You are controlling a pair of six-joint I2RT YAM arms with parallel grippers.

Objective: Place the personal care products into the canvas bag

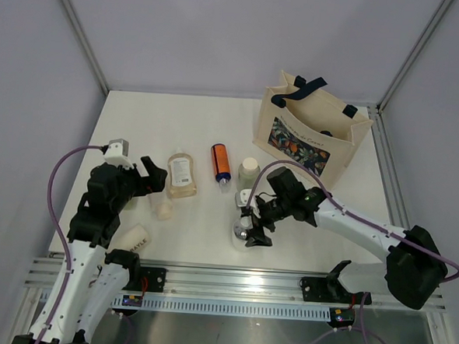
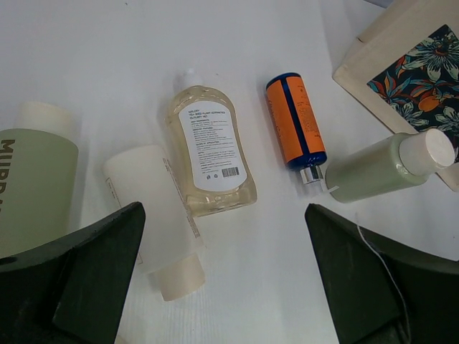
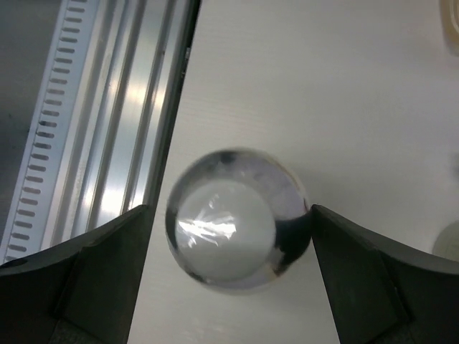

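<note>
Right wrist view: right gripper (image 3: 228, 213) fingers spread astride the silver bottle (image 3: 233, 236); it should centre, then squeeze gently.

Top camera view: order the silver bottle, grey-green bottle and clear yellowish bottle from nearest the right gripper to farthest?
1. The silver bottle, between the fingers of the right gripper.
2. The grey-green bottle, farther back on the table.
3. The clear yellowish bottle, lying off to the left.
</note>
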